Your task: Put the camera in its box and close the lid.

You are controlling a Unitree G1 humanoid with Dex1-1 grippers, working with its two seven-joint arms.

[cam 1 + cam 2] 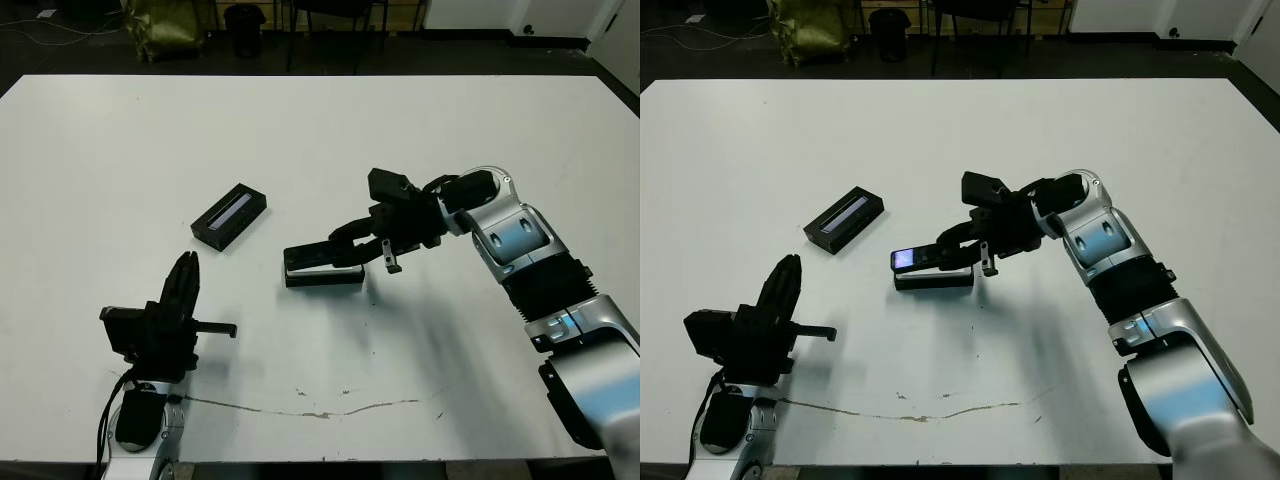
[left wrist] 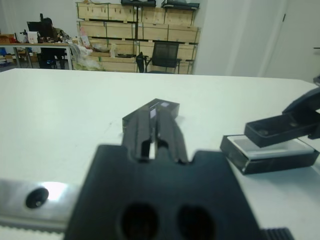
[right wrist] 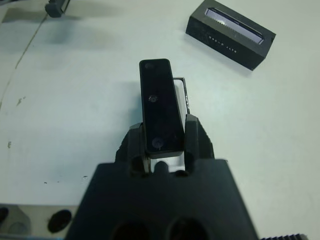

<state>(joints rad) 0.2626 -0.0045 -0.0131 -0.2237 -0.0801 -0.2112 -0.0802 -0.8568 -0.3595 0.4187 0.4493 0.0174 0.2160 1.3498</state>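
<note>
My right gripper (image 1: 352, 240) is shut on the camera (image 3: 160, 107), a slim black bar. It holds the camera's near end, just above the box (image 1: 323, 274). The box is a black tray with white lining, and the camera hides most of it in the right wrist view. The lid (image 1: 230, 216) lies flat on the table to the left of the box, with its pale strip facing up. My left gripper (image 1: 184, 272) is near the front left of the table, away from all three things. Its fingers (image 2: 167, 132) are pressed together with nothing between them.
The white table (image 1: 450, 130) has a thin dark crack line (image 1: 330, 408) near its front edge. Beyond the far edge are a dark floor, chairs (image 1: 330, 20) and a yellow-green bag (image 1: 165, 25). The left wrist view shows shelves of boxes (image 2: 135, 35) far off.
</note>
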